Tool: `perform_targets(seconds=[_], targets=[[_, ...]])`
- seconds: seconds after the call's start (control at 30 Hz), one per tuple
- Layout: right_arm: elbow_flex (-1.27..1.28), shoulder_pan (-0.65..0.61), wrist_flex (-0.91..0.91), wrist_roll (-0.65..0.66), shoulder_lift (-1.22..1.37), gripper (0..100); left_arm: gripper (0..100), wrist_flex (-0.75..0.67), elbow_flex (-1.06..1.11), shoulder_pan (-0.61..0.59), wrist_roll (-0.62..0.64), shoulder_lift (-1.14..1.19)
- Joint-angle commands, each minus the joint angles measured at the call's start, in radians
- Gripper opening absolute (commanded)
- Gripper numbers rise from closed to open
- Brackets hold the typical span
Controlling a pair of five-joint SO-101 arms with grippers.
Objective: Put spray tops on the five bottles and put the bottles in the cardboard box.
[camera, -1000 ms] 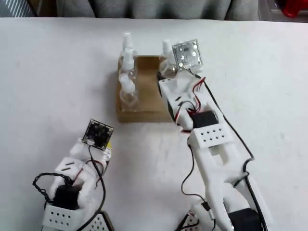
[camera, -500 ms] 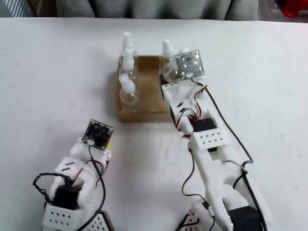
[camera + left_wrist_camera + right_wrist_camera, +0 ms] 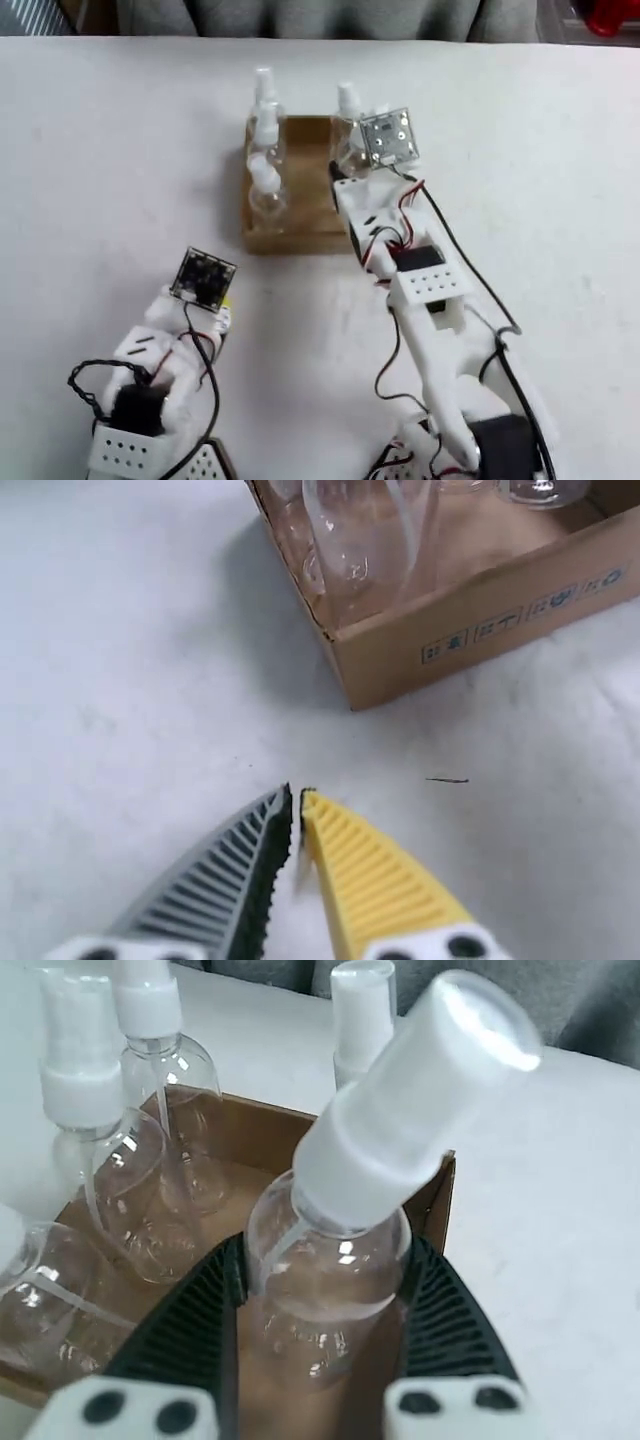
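The cardboard box (image 3: 300,238) stands at mid-table, and its near corner (image 3: 420,650) fills part of the left wrist view. Three clear bottles with white spray tops (image 3: 265,130) line its left side (image 3: 150,1190). My right gripper (image 3: 325,1305) is shut on another capped bottle (image 3: 330,1260), tilted over the box's right side (image 3: 350,152). A further white top (image 3: 362,1010) rises at the far right corner (image 3: 347,98); whether that bottle stands inside the box, I cannot tell. My left gripper (image 3: 297,798) rests shut and holds nothing, low over the table short of the box (image 3: 224,310).
White tabletop (image 3: 120,150) lies open to the left and right of the box. Grey chair backs (image 3: 330,15) and a red object (image 3: 612,15) sit beyond the far edge. The right arm's cables (image 3: 400,190) trail beside the box.
My right gripper has drawn slightly back and to the left with its bottle, settling over the box's right side. The left arm has stayed still.
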Motion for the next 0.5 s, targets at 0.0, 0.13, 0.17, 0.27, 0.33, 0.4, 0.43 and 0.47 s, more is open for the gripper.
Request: perform_targets(seconds=[0.0,0.13,0.17,0.27,0.33,0.4,0.43,0.47], targets=[[-0.015,0.008,-0.077,0.009,0.036,1.5,2,-0.032,-0.003,-0.005,-0.008,-0.001],[-0.015,0.008,-0.087,0.009,0.051,1.5,2,-0.032,-0.003,-0.005,-0.008,-0.001],[-0.014,0.008,-0.087,0.009,0.054,1.5,2,-0.032,-0.003,-0.005,-0.008,-0.001],[0.006,0.007,-0.088,0.011,0.053,1.5,2,-0.032,-0.003,-0.005,-0.008,-0.001],[0.023,0.002,-0.088,0.035,0.05,1.5,2,-0.032,-0.003,-0.005,-0.008,-0.001],[0.034,0.001,-0.088,0.078,0.05,1.5,2,-0.032,-0.003,-0.005,-0.008,-0.001],[0.034,0.001,-0.088,0.086,0.05,1.5,2,-0.032,-0.003,-0.008,-0.008,-0.001],[0.034,0.001,-0.088,0.084,0.05,1.5,2,-0.032,-0.003,-0.008,-0.008,-0.001]])
